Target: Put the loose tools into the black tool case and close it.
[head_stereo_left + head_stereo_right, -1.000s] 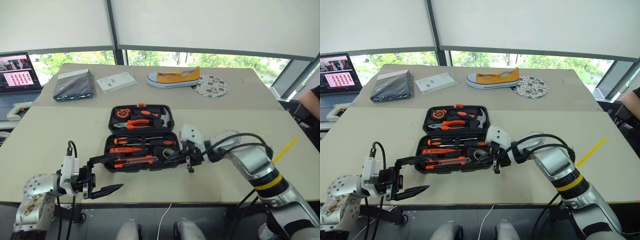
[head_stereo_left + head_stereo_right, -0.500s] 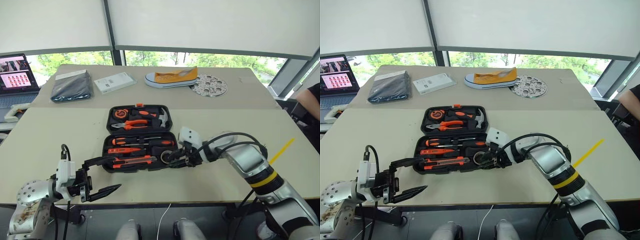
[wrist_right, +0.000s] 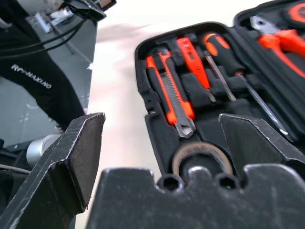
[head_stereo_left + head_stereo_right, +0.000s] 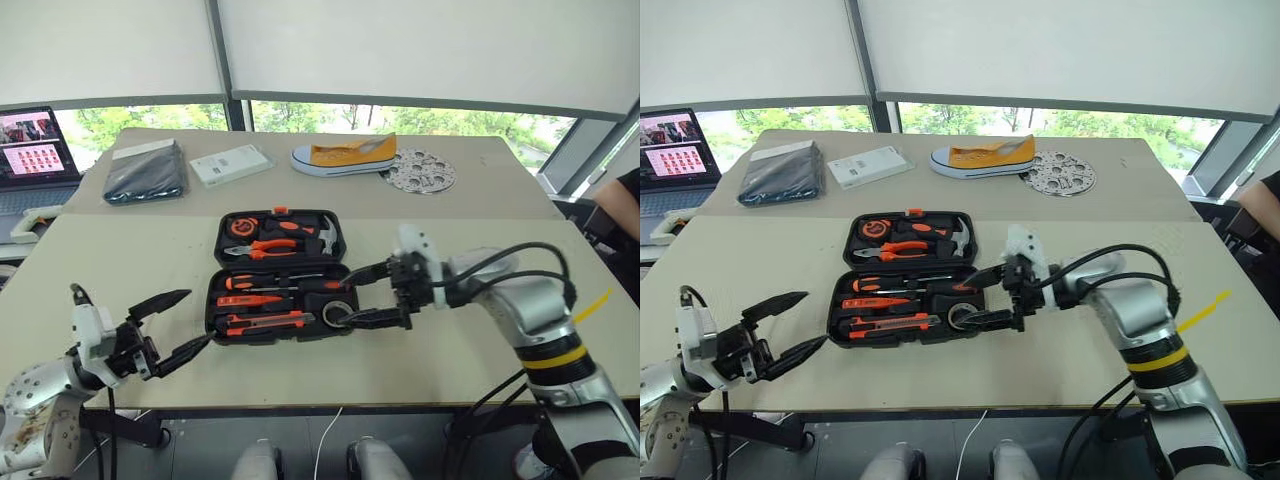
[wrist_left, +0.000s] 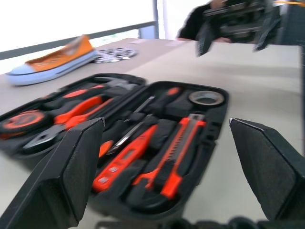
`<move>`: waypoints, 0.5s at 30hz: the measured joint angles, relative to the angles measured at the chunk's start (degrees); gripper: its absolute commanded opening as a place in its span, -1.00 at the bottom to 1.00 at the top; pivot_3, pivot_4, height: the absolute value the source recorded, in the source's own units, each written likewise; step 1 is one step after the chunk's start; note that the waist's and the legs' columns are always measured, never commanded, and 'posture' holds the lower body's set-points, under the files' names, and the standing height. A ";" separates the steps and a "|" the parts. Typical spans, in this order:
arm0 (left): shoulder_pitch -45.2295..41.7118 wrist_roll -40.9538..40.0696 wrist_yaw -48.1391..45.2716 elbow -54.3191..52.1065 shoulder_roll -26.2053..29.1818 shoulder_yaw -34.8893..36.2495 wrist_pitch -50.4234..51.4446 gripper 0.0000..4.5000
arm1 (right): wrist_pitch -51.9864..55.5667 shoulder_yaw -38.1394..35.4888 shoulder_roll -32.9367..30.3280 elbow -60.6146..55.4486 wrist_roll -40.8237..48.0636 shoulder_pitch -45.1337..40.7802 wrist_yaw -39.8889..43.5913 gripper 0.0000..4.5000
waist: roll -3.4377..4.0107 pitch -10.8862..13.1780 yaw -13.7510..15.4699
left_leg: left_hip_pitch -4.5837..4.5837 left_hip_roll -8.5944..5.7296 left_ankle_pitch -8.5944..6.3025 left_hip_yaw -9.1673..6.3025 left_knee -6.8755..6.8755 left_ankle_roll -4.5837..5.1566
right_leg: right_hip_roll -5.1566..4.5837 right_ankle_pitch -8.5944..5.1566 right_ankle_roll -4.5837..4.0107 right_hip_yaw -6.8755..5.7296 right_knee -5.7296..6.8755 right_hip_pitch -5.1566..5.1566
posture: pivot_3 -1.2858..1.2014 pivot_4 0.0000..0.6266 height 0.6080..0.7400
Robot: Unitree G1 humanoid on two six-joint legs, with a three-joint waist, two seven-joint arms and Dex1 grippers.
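Now tape roll (image 4: 336,314) in black tool case (image 4: 225,248), just beside right hand (image 4: 366,296), fingers wide apart, empty.

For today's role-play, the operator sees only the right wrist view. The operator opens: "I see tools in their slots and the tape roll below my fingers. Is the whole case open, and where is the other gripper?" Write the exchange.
Observer: The black tool case lies fully open. Its far half is laid back on the table and holds the pliers and the hammer.
Operator: And the left gripper?
Observer: The left gripper hovers open by the case's near left corner, holding nothing.
Operator: Where does my gripper stand on the case?
Observer: The right gripper is open at the case's right end, by the tape roll, holding nothing.
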 measured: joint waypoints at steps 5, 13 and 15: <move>-1.75 1.12 7.48 6.44 0.67 2.24 4.60 0.24 | -6.97 -1.63 -2.77 9.32 -4.93 2.59 -2.04 0.27 | 0.00 0.00 -0.11 | 0.02 0.01 0.00 0.01 0.00 0.00 | 0.06 -0.01 -0.01 0.00 0.03 -0.03 | 0.03 -0.52 1.00; -12.59 10.00 22.67 15.54 1.34 0.87 8.64 -1.00 | -26.16 0.25 7.04 27.63 -17.60 -4.64 -14.97 -0.95 | -0.02 0.01 -0.47 | 0.10 0.03 0.04 0.02 0.00 -0.04 | 0.15 0.10 -0.08 0.05 0.12 -0.01 | 0.03 -0.52 1.00; -15.76 12.29 25.21 17.12 1.32 -1.21 9.50 -1.00 | -30.65 1.05 9.48 33.15 -20.14 -7.26 -16.90 -0.98 | -0.03 0.02 -0.42 | 0.04 0.02 0.05 0.02 0.00 -0.05 | 0.14 0.12 -0.08 0.05 0.09 -0.03 | 0.03 -0.52 1.00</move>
